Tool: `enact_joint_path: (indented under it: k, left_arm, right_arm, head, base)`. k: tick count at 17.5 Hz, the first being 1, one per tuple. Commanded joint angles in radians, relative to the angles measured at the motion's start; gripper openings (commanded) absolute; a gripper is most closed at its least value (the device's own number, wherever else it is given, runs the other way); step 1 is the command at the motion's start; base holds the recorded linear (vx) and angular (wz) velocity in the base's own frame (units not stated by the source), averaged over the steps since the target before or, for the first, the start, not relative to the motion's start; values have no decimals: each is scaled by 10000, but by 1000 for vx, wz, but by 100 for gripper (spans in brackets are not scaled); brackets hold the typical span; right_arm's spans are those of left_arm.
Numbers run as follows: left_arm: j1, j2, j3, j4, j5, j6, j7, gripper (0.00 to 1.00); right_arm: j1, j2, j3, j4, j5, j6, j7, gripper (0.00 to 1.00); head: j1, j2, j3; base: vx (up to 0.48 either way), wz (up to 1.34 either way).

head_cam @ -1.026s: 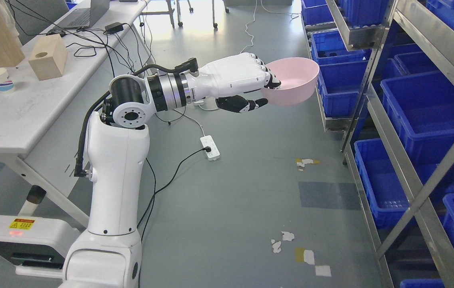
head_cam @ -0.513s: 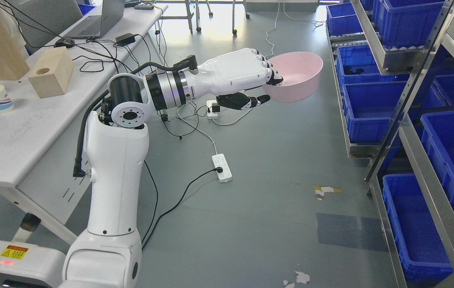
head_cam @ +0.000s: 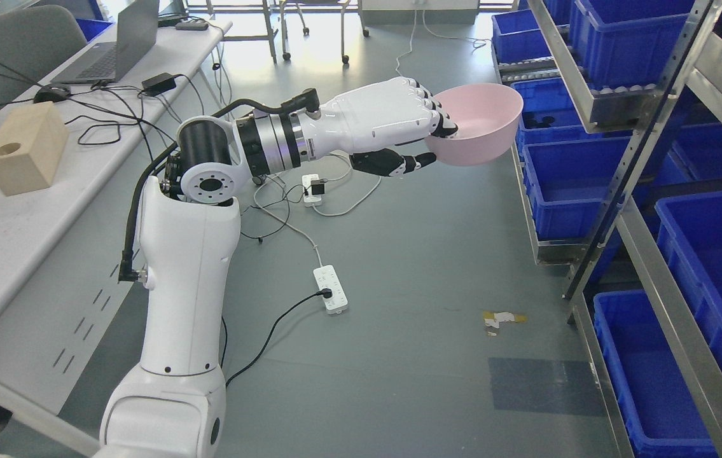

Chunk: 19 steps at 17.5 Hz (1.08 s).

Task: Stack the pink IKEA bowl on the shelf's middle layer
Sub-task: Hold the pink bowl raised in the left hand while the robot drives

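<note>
Meanwhile the whole view has slid across the last 2 pictures: the floor power strip (head_cam: 330, 289) and the tape scraps (head_cam: 502, 318) sit elsewhere in the picture than they did half a second ago, and more of the metal shelf rack (head_cam: 644, 137) shows at the right edge. That is the camera shifting with the robot, not the floor things moving. Against the arm, the pink bowl (head_cam: 485, 124) keeps the same pose: upright, mouth up, carried in the air over the grey floor, with its far rim now set against a blue bin, as it was a second ago.

Its carrier, the left hand (head_cam: 421, 137), is clamped on the bowl's near rim, fingers (head_cam: 440, 117) hooked over the edge into the bowl and the dark thumb (head_cam: 399, 164) pressed under the wall. No right hand shows.

I judge this to be the approach leg of the task: the bowl is held but not yet over any shelf level, and no other pink bowl to stack it on is visible from here.

Counts: 1 pink bowl, 1 robot arm, 1 laptop (head_cam: 112, 48) at the far end of the tabletop (head_cam: 11, 222), 1 wooden block (head_cam: 20, 149) with a round hole near its left edge, 2 power strips on the floor, the second one (head_cam: 311, 189) behind the arm, and at least 7 blue bins (head_cam: 567, 187) on the rack.
</note>
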Motion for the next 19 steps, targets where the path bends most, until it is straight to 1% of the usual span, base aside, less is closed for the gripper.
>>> enact_joint_path:
  k: [1, 5, 10, 12, 15, 19]
  left_arm:
    - [2, 174, -228, -116, 385, -6, 0, 4]
    - [2, 174, -657, -162, 708, -6, 123, 5]
    - [-166, 174, -627, -162, 830, -6, 123, 5]
    - [-426, 174, -490, -147, 831, -6, 123, 5]
    - [-886, 174, 245, 67, 617, -6, 46, 4]
    - [-888, 174, 247, 68, 616, -6, 46, 4]
  right_arm:
    - [47, -175, 0, -174, 0, -6, -2, 100]
    - [31, -175, 0, -174, 0, -6, -2, 100]
    - [31, -175, 0, -174, 0, -6, -2, 100]
    - [31, -175, 0, -174, 0, -6, -2, 100]
    - [46, -175, 0, -174, 0, -6, -2, 100]
    - [47, -175, 0, -174, 0, -6, -2, 100]
  head:
    - [0, 0, 0]
    - [0, 0, 0]
    - [0, 0, 0]
    - [0, 0, 0]
    - [0, 0, 0]
    - [0, 0, 0]
  base:
    - [71, -438]
    - [48, -678]
    - [-19, -1197]
    - [-48, -1393]
    - [-56, -1354]
    - [-30, -1141]
